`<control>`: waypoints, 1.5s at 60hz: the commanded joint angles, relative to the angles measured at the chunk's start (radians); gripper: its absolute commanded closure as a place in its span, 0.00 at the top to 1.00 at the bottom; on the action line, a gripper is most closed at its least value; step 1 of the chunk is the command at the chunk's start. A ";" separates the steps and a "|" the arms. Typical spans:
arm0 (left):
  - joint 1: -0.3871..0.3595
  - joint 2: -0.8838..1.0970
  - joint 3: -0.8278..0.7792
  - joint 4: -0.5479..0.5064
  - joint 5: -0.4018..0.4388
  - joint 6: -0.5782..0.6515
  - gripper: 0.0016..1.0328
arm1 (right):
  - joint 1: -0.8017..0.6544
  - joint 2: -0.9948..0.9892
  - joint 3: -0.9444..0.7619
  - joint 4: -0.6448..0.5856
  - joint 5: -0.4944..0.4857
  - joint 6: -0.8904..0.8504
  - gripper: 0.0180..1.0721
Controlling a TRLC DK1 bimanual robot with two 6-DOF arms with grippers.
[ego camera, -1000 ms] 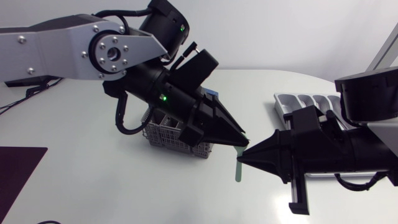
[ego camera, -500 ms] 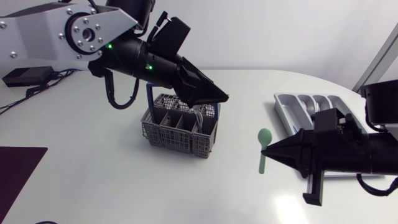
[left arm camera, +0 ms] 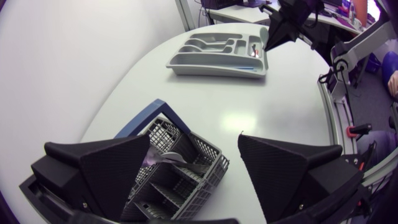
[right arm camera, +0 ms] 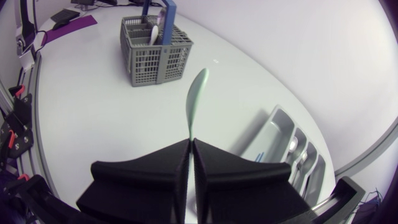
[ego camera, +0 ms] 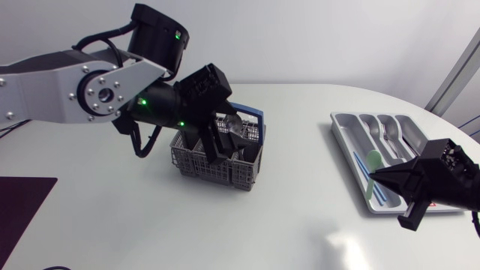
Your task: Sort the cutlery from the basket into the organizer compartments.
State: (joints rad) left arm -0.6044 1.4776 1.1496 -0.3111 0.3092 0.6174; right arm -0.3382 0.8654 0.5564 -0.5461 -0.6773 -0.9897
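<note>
Between the fingers of our right gripper sits a pale green spoon. The two fingers press together on the middle of its stem. In the right wrist view the spoon sticks straight out ahead of the gripper, with its bowl farthest from us. Seen from the head view, it hangs above the organizer, over the long compartment on the side facing the basket. We cannot tell whether it touches the tray.

The organizer's narrower compartments hold metal cutlery. The organizer lies near the right edge of the table, well apart from the basket.

The grey mesh basket stands nearer the middle, with a blue handle raised over it and a shiny metal piece inside.

Our left gripper points down over the basket, its fingers wide apart and holding nothing. In the left wrist view the basket shows through the gap between them, with one finger in front of its near side.

A dark mat lies at the table's left edge.
</note>
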 commanded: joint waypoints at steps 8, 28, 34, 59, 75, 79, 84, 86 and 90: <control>0.002 -0.007 -0.047 0.038 -0.038 0.107 0.95 | -0.147 0.037 -0.053 0.083 0.004 -0.106 0.05; 0.012 0.006 -0.059 0.047 -0.058 0.165 0.94 | -0.401 0.185 -0.055 0.244 0.004 -0.273 0.05; 0.014 0.006 -0.067 0.058 -0.064 0.174 0.94 | -0.449 0.216 -0.069 0.321 0.004 -0.302 0.05; 0.003 0.007 -0.077 0.070 -0.094 0.188 0.94 | -0.544 0.455 -0.092 0.640 0.062 -0.374 0.05; 0.003 0.000 -0.082 0.070 -0.110 0.191 0.94 | -0.542 0.543 -0.098 0.724 0.140 -0.402 0.05; 0.003 -0.003 -0.087 0.070 -0.111 0.191 0.94 | -0.541 0.563 -0.107 0.767 0.157 -0.402 0.05; 0.005 -0.008 -0.093 0.070 -0.111 0.191 0.94 | -0.538 0.586 -0.113 0.796 0.176 -0.403 0.06; 0.005 -0.010 -0.094 0.070 -0.111 0.191 0.94 | -0.538 0.590 -0.113 0.796 0.179 -0.403 0.06; 0.005 -0.016 -0.099 0.070 -0.113 0.191 0.94 | -0.536 0.597 -0.115 0.796 0.185 -0.403 0.06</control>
State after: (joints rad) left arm -0.5976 1.4776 1.0866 -0.2478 0.2020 0.7868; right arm -0.8742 1.4429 0.4706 0.2367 -0.4999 -1.3663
